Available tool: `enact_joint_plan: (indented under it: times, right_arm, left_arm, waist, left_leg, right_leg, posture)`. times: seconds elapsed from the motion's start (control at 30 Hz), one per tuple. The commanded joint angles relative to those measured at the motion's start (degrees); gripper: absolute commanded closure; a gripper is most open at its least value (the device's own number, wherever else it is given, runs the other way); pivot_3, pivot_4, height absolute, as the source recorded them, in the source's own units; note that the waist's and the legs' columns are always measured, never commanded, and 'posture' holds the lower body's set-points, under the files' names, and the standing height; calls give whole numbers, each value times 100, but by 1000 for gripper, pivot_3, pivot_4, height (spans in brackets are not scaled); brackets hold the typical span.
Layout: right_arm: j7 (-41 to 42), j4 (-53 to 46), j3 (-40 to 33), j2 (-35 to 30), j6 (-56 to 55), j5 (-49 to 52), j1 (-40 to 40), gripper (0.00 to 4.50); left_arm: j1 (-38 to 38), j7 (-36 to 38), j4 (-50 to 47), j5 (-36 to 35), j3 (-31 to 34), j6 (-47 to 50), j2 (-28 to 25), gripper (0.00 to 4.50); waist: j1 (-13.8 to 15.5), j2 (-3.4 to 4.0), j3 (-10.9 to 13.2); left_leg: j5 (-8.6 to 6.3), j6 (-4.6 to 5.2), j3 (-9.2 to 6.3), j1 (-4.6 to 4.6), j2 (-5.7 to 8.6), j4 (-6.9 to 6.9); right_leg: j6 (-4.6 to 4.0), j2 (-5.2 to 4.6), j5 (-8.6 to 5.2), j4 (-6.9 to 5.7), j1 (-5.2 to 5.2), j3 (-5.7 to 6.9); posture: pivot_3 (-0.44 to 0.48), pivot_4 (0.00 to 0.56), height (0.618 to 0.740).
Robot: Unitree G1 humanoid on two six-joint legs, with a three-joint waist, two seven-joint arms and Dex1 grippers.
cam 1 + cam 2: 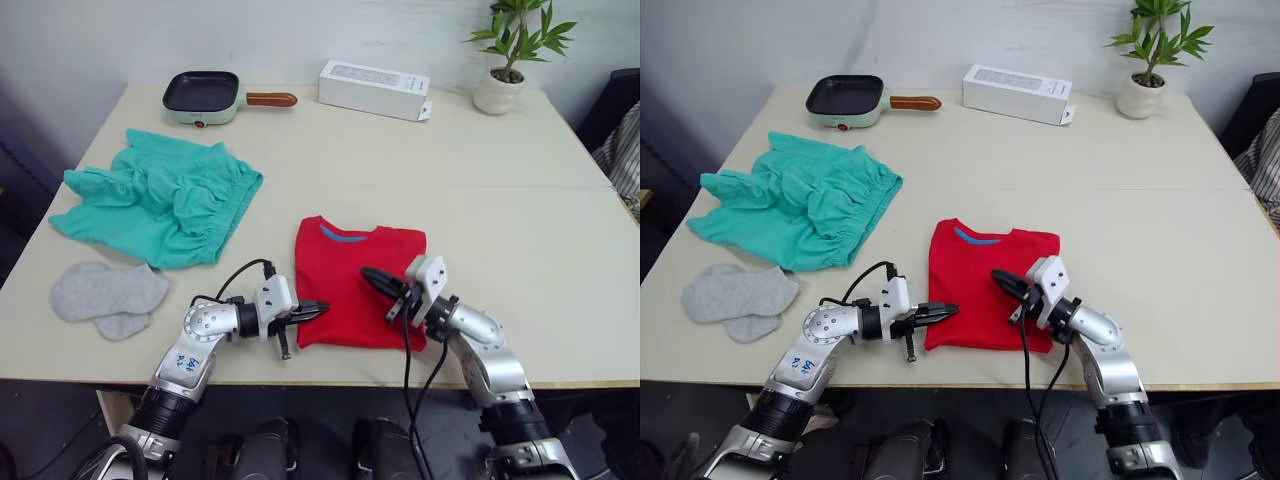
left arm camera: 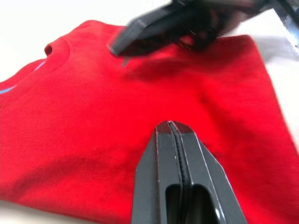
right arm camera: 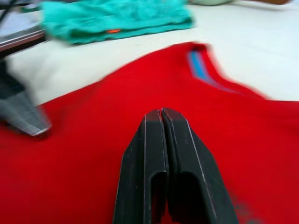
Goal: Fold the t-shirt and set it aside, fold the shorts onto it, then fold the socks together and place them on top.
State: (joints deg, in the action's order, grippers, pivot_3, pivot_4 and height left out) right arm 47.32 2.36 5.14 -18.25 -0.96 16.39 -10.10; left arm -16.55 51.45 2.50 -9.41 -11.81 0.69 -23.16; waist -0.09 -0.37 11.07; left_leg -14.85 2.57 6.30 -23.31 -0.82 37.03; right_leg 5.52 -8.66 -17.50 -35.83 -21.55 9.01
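A bright red t-shirt [image 1: 360, 280] lies near the front edge of a pale surface [image 1: 500, 190], already folded into a compact square with its blue-labelled collar pointing away from the robot. The left claw [image 1: 312, 310] sits at the shirt's lower left edge, fingers pressed together with no cloth visibly between them. The right claw [image 1: 378, 281] hovers over the middle of the shirt, also pinched closed and holding nothing. Teal shorts [image 1: 160, 200] lie crumpled well to the left, and two grey socks [image 1: 105, 295] rest in front of them, near the left front corner. A small frying pan [image 1: 205, 95], a white box [image 1: 375, 88] and a potted plant [image 1: 510, 55] stand along the far edge.

The shirt seems to have had its final fold. To finish it well, each claw should likely stay closed and smooth the cloth before moving it aside
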Motion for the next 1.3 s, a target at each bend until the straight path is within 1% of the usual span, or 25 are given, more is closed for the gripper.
enact_joint_plan:
  times: [0.03,0.17,0.3,0.37,0.43,0.53,0.57,0.67,0.73,0.83,0.93,1.0,1.07,1.17,1.23,1.3]
  right_arm:
    - [65,-325,-28,-124,-128,10,179,4444]
    - [-49,-78,-232,-257,-304,-77,341,4444]
    - [-466,541,-825,-372,-593,-107,357,4444]
    - [-599,637,-1139,-387,-580,106,287,4444]
    - [-603,363,-1371,-366,-207,552,212,4444]
    - [-308,-303,-1232,-443,234,883,193,4444]
    - [-188,-460,-1087,-502,254,813,210,4444]
    - [144,-712,-679,-638,122,521,311,4444]
    - [215,-782,-422,-579,-17,371,440,4444]
    - [193,-790,-180,-465,-127,241,721,4444]
    - [123,-571,-248,-440,-277,179,935,4444]
    - [52,-351,-439,-458,-344,217,956,4444]
    - [15,-116,-647,-528,-430,242,898,4444]
    - [55,-107,-838,-650,-284,377,600,4444]
    - [47,-257,-859,-623,-16,590,306,4444]
    - [185,-294,-727,-602,116,626,15,4444]
  left_arm:
    - [14,-29,-215,48,-39,-3,-14,4500]
    - [81,-163,-188,234,-88,141,-51,4500]
    - [123,-491,-63,443,-1,360,-71,4500]
    - [139,-519,-78,378,46,365,-74,4500]
    - [156,-490,-197,160,161,398,-40,4500]
    - [12,-500,-688,-701,524,899,302,4500]
    - [-38,-413,-839,-822,516,989,322,4500]
    - [-83,-216,-987,-705,305,997,229,4500]
    - [-72,-111,-1051,-539,66,1045,143,4500]
    - [-57,-151,-995,-299,-101,1123,-2,4500]
    - [95,-24,-864,2,-273,999,-320,4500]
    - [211,-7,-826,21,-267,1007,-428,4500]
    - [289,-6,-774,45,-228,983,-500,4500]
    - [258,45,-755,-55,-115,967,-524,4500]
    - [135,76,-788,-207,-4,1033,-482,4500]
    - [-73,109,-740,-398,116,1093,-363,4500]
  waist:
    - [3,0,0]
    - [3,0,0]
    - [7,0,0]
    - [14,0,0]
    - [8,0,0]
    - [-14,13,8]
    - [-13,15,9]
    - [3,15,9]
    - [6,15,9]
    - [17,15,9]
    - [15,15,9]
    - [6,15,9]
    - [8,15,9]
    - [14,16,10]
    - [11,18,11]
    - [-10,28,17]
  left_leg:
    - [-5,4,1,0,-1,1]
    - [-17,13,4,2,-6,2]
    - [-4,-14,5,5,-10,2]
    - [-4,-13,6,9,-9,4]
    - [-5,-11,7,9,-10,5]
    - [-7,-13,7,5,-20,3]
    - [-9,-10,8,3,-23,2]
    - [-14,-15,7,4,-29,1]
    - [-9,-24,9,5,-29,0]
    - [-10,-23,16,4,-26,0]
    - [-13,-18,19,3,-22,2]
    - [-16,-14,22,5,-23,2]
    - [-33,12,23,6,-25,3]
    - [-41,-2,20,7,-28,4]
    - [-35,7,20,6,-29,4]
    - [-32,5,21,5,-32,4]
  right_leg:
    - [0,-1,0,1,0,-2]
    - [0,-1,0,0,-1,-5]
    - [0,2,0,0,3,-5]
    - [0,2,0,0,7,-5]
    - [0,-1,0,1,7,-8]
    - [-1,-3,0,2,2,-10]
    - [-2,-2,0,3,-2,-10]
    - [-5,6,-2,2,-2,-5]
    - [-6,11,-3,3,-1,-5]
    - [-6,12,-3,7,-1,-7]
    - [-5,11,-3,11,-2,-8]
    - [-5,9,-3,17,0,-10]
    - [-5,5,-3,19,0,-14]
    - [-6,4,-3,20,1,-15]
    - [-6,3,-3,19,-1,-14]
    - [-7,5,-2,18,-3,-14]
  posture:
    - [0,150,740]
    - [0,150,740]
    - [0,150,740]
    - [0,150,740]
    - [0,150,740]
    - [0,150,740]
    - [0,150,740]
    - [0,150,740]
    - [0,150,740]
    - [0,150,740]
    - [0,150,740]
    - [0,150,740]
    - [0,150,740]
    - [0,150,740]
    - [0,150,740]
    - [0,150,740]
